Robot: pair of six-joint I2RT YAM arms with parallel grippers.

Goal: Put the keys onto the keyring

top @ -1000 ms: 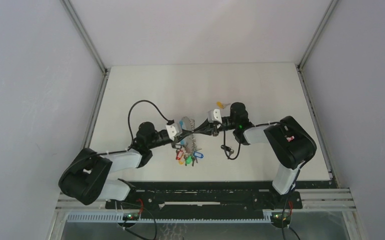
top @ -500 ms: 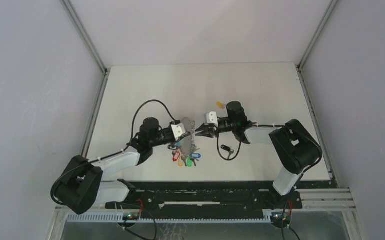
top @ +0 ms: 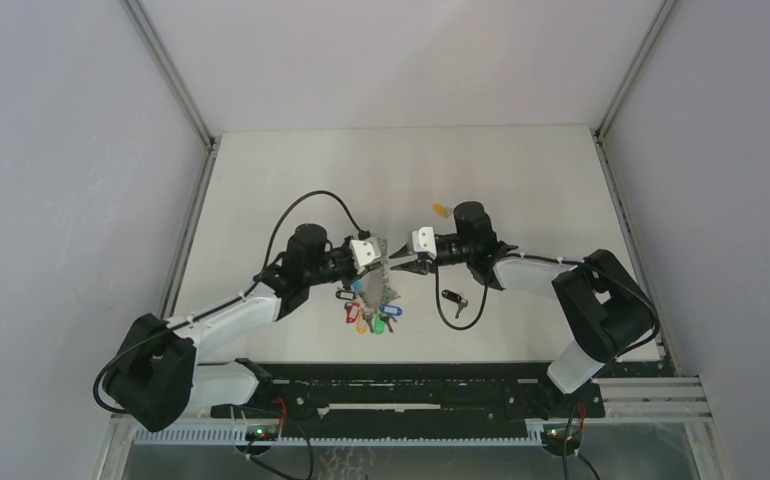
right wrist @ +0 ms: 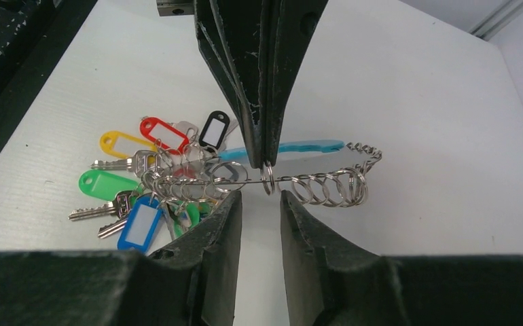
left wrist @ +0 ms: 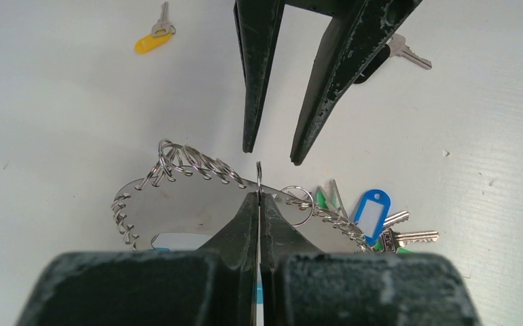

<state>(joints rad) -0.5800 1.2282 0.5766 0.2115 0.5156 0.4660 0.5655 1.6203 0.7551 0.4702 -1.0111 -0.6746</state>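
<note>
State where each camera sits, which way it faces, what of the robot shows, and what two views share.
Top external: above and behind left arm and right arm, looking down on the table; both show.
Left wrist: on the left arm, faces the open right tool; own shut left tool below.
Right wrist: on the right arm, faces the left tool; own fingers below.
Shared: both wrist views show the keyring.

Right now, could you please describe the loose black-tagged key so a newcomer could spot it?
On the white table, look beside the right arm, on its near side. A single silver key lies there alone, right of the keyring. Its black tag sets it apart from the yellow-tagged key beyond the arm.
</note>
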